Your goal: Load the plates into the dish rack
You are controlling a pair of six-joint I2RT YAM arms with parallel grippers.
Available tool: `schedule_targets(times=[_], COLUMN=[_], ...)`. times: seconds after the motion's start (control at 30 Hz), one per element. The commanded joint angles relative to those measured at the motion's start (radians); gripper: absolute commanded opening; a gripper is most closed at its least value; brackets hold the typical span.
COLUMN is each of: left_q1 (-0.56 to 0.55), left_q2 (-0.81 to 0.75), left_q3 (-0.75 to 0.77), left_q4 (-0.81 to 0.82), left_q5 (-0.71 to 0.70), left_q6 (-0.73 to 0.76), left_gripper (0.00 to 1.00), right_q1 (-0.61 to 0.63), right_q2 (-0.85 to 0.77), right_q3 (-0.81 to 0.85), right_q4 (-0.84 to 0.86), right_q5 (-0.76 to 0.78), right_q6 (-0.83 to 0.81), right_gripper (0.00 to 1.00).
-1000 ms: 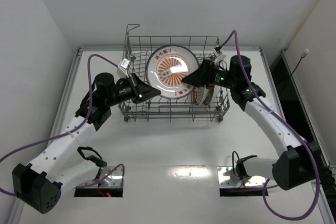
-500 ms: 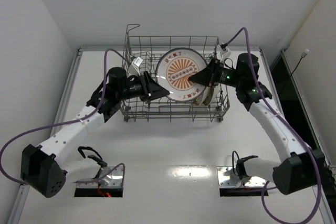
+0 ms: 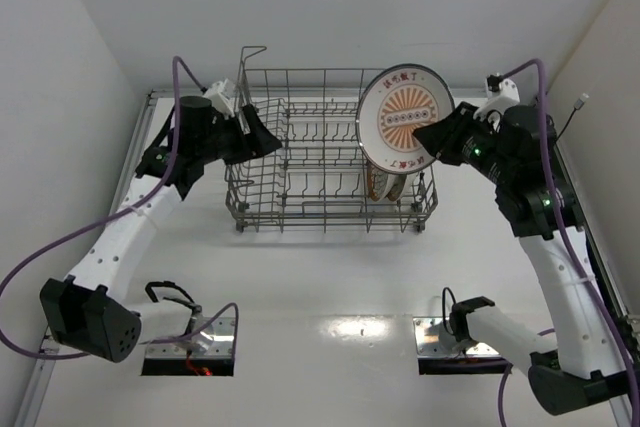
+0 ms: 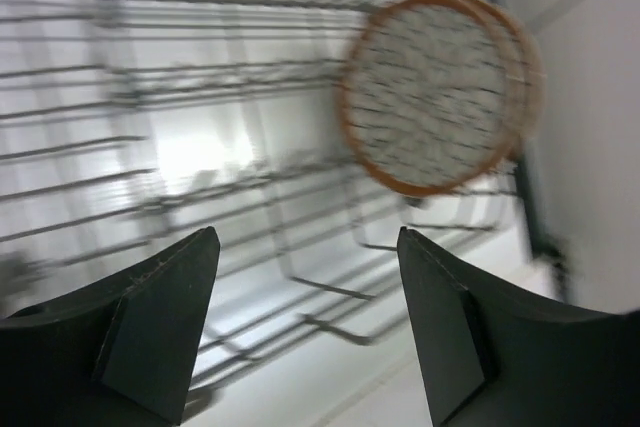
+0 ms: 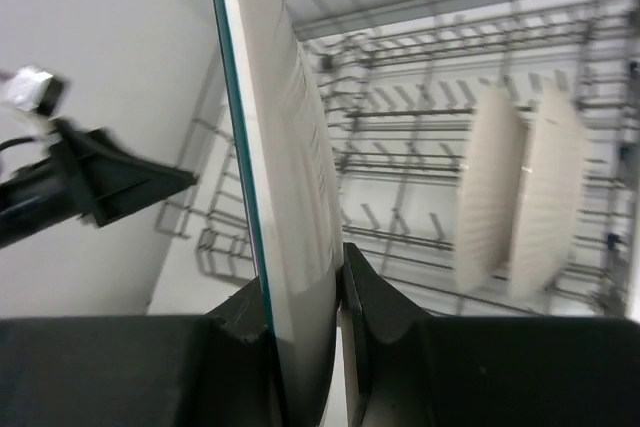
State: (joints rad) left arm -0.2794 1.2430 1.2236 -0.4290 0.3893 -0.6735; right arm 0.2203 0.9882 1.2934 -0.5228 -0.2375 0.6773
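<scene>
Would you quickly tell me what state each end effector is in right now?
Left end effector: open, empty.
Right end effector: closed on the round white ceramic plate with the orange centre design.

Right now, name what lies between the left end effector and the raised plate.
Between the left end effector and the plate: only bare wire rows of the dish rack, as the top view shows.
</scene>
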Motion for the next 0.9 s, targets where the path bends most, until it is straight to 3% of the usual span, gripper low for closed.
schedule_targets(times=[0.0, 0.13, 0.2, 0.4, 0.57, 0.87], left_q1=[0.046, 0.074, 0.074, 0.056, 0.055, 0.055], left_q2=[-0.086, -0.194, -0.270, -0.482, -0.482, -0.470], left_q3=[0.043, -0.048, -0.139, -0.419, -0.420, -0.420], left_q4=[-0.129, -0.074, -0.036, 0.176, 0.162, 0.142], left_q5=[-0.286, -0.579, -0.633, -0.714, -0.705, -0.722], left_q6=[0.175, 0.206, 0.197, 0.178, 0.178, 0.189], left_gripper=[0.70, 0.74, 0.74, 0.74, 0.74, 0.74], right_q1=[0.016, 0.037, 0.074, 0.224, 0.326, 0.458], right_q2=[0.004, 0.017, 0.056, 0.200, 0.347, 0.587], right_q3=[-0.011, -0.085, -0.085, 0.076, 0.202, 0.345], right_q4=[-0.068, -0.068, -0.068, -0.193, -0.292, -0.373], right_q5=[0.213, 0.360, 0.418, 0.700, 0.904, 1.070], right_q6=[-0.022, -0.008, -0.008, -0.018, -0.027, 0.014], right_gripper=[0.00, 0.00, 0.00, 0.00, 0.00, 0.00])
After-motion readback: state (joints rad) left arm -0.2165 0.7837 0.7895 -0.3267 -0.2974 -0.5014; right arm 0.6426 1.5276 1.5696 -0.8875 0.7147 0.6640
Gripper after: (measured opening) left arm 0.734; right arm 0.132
